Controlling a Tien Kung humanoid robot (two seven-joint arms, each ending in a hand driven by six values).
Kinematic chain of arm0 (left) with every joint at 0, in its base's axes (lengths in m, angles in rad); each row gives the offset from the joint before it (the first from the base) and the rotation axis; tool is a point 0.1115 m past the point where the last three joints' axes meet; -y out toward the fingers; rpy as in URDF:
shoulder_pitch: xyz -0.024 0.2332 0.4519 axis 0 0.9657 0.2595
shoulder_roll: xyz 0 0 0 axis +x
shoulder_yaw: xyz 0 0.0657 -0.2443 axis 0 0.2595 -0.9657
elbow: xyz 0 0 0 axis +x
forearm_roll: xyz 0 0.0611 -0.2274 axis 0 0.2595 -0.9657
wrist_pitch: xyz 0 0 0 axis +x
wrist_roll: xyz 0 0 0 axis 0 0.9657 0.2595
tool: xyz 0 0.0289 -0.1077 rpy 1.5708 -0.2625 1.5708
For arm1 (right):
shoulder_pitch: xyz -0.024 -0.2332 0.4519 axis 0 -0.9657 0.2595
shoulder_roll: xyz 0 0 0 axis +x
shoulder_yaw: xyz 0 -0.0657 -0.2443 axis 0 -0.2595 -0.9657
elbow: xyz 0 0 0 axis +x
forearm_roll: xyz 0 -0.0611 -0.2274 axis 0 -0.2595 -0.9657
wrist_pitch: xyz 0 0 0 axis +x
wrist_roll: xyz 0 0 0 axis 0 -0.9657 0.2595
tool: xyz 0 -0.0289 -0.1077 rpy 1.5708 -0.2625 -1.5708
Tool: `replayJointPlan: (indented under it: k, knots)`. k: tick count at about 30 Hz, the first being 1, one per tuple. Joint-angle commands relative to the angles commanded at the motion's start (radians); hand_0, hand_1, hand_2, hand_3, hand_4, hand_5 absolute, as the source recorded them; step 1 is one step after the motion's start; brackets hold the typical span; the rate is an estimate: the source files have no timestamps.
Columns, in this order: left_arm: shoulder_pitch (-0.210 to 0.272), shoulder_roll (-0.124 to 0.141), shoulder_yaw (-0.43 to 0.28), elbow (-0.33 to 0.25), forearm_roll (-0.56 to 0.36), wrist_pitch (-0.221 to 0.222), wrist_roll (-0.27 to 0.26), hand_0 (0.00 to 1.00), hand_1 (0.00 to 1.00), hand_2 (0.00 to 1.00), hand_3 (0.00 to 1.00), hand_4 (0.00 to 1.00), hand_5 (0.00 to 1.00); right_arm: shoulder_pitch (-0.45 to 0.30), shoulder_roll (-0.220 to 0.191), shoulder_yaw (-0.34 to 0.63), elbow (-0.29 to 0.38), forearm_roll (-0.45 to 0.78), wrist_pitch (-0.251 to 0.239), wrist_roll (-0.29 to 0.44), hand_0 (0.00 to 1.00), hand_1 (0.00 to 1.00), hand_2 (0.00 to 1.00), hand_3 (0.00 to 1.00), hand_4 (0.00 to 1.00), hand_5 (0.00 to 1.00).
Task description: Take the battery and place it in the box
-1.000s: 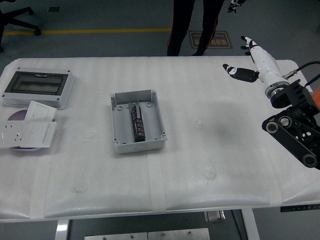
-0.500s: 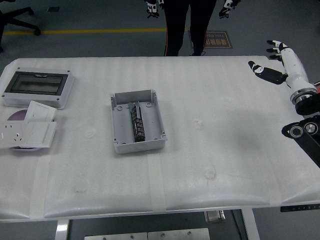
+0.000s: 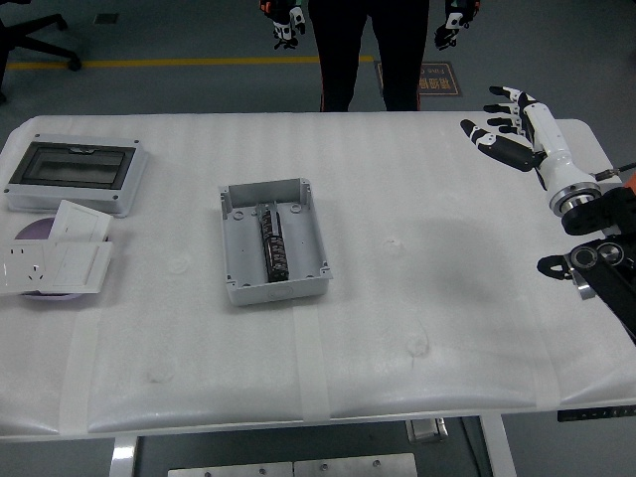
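Note:
An open grey box (image 3: 272, 241) sits left of the table's middle. A dark cylindrical battery (image 3: 272, 242) lies lengthwise inside it. My right hand (image 3: 505, 125) hovers over the far right part of the table, well away from the box, with its fingers spread and nothing in them. My left arm does not show.
A grey enclosure with a dark window (image 3: 76, 174) lies at the far left. In front of it are white socket plates (image 3: 55, 260) over a purple disc. A person (image 3: 366, 48) stands at the far side, gloved hands hanging by the body.
My right hand swung right and farther back, then came back left with its fingers fanned out. The person stepped closer behind the table. The box and battery stayed put.

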Motion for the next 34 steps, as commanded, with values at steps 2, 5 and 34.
replayJointPlan:
  k: [2,5,34]
  knots:
    - [0.001,0.0,-0.001,0.0,0.001,0.0,0.0,0.407,0.606,0.553,0.369,0.466,0.376,-0.002,0.0,0.004,-0.002,0.004,0.002,0.002,0.688,0.713,0.759,0.862,0.795,0.385]
    - [0.002,0.001,-0.005,0.0,0.004,-0.001,0.001,0.407,0.606,0.553,0.369,0.466,0.376,-0.004,0.0,0.01,-0.004,0.003,0.004,0.003,0.688,0.713,0.759,0.862,0.795,0.385]
    - [-0.003,0.009,-0.03,0.0,0.026,-0.004,0.004,0.406,0.604,0.554,0.372,0.467,0.37,0.056,-0.077,-0.005,0.029,-0.474,-0.018,-0.171,0.683,0.663,0.768,0.901,0.899,0.277]
